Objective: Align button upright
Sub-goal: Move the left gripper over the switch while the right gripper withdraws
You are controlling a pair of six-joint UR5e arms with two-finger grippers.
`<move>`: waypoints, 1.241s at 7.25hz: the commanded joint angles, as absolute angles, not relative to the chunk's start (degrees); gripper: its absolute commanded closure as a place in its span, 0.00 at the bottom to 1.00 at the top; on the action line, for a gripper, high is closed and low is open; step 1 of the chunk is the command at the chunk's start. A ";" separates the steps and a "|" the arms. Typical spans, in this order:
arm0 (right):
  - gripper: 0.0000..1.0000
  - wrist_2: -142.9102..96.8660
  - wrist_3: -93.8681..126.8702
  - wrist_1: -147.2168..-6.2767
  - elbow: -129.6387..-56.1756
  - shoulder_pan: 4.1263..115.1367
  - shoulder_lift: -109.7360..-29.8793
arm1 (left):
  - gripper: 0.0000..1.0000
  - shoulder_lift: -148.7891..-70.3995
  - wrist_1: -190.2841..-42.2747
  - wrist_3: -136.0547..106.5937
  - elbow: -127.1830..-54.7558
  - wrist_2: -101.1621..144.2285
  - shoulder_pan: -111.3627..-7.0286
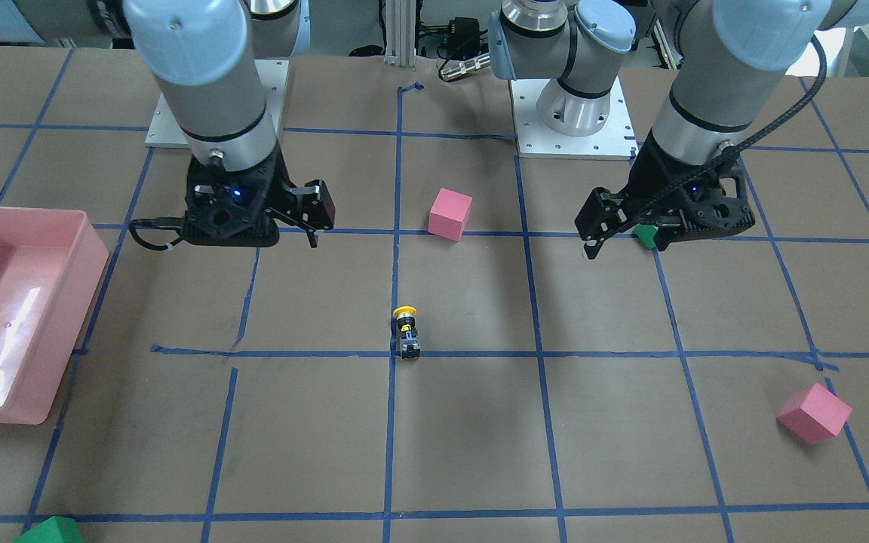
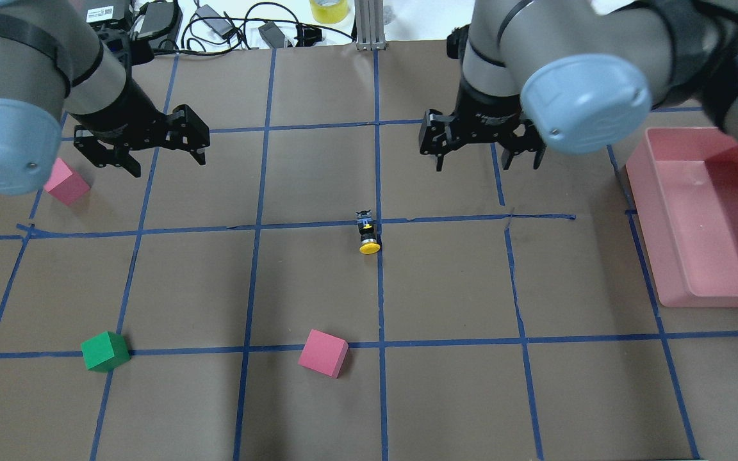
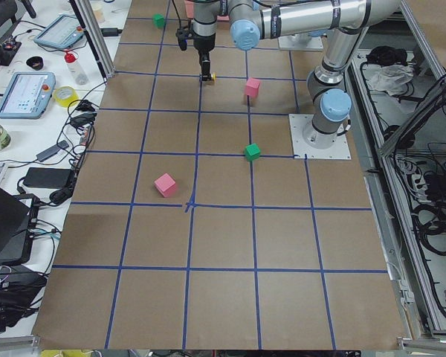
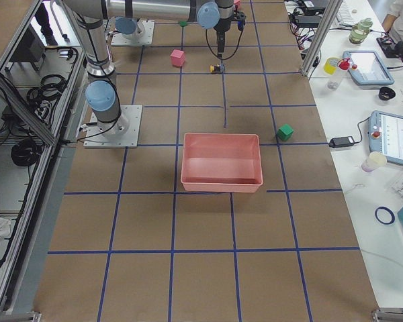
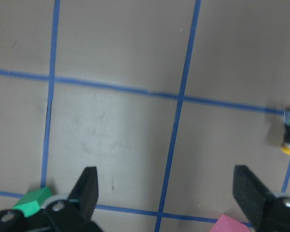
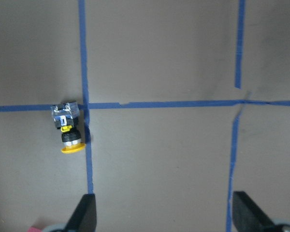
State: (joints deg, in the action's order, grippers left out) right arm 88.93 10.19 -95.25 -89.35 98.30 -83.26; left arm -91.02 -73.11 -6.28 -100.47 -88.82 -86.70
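Table (image 2: 446, 397): brown paper, blue tape grid. Pink bin (image 2: 715, 298) sits on its right side. Left gripper (image 2: 167, 160) and right gripper (image 2: 484, 163) hover apart above the far half, jaws spread wide, holding nothing. Button (image 2: 368, 232) lies on its side at the centre tape crossing, yellow cap toward the robot.

Even overhead light, soft shadows, white glare in the pink bin (image 1: 50, 302), blurry left wrist view.
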 commanded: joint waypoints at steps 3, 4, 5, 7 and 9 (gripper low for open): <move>0.00 89.91 7.48 -80.43 -76.75 91.32 -86.40 | 0.00 -97.63 -61.00 -22.13 -106.08 -83.34 -100.17; 0.00 89.74 3.56 -81.12 -76.82 91.23 -85.87 | 0.00 -99.82 -58.56 -25.37 -106.35 -83.06 -101.94; 0.00 89.74 2.99 -81.30 -76.82 91.06 -85.61 | 0.00 -102.80 -54.97 -30.19 -106.87 -82.80 -103.00; 0.00 92.35 0.38 -81.39 -76.82 90.88 -85.61 | 0.02 -109.13 -47.42 -33.46 -107.49 -80.53 -105.10; 0.00 92.20 0.35 -81.39 -76.55 91.40 -85.78 | 0.02 -112.58 -44.39 -36.89 -107.93 -80.77 -109.14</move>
